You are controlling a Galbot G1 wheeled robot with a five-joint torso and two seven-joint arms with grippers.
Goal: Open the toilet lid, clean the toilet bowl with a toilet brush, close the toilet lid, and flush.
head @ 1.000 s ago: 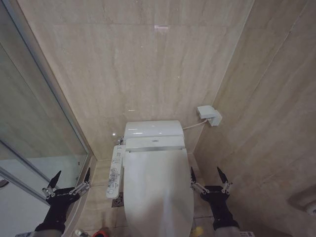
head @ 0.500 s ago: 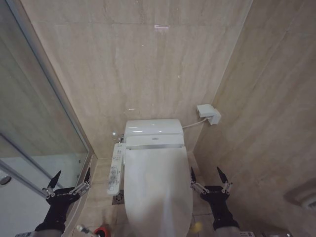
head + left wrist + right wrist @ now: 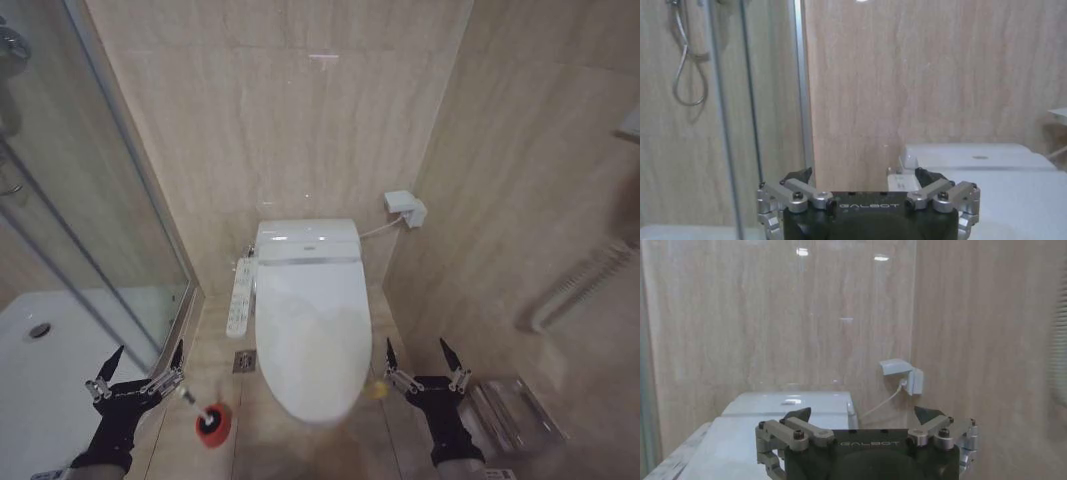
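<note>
Beige marble walls (image 3: 270, 130) enclose shut toilet lid (image 3: 310, 340), glass shower (image 3: 90, 240) beside.

Premises: a bathroom. Walls clad in beige marble-look tile (image 3: 300, 130). A white floor-standing ceramic toilet with closed glossy lid (image 3: 308, 330) stands against the back wall, a white button panel (image 3: 241, 298) at its side. A glass shower enclosure (image 3: 95, 200) with white shower tray (image 3: 40, 370) adjoins; a shower hose (image 3: 687, 70) hangs inside.

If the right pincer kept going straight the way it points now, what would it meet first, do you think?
Probably the back wall. The right pincer, open, points past the lid's right side toward the wall box; nothing nearer shows, though depth is unclear.
</note>
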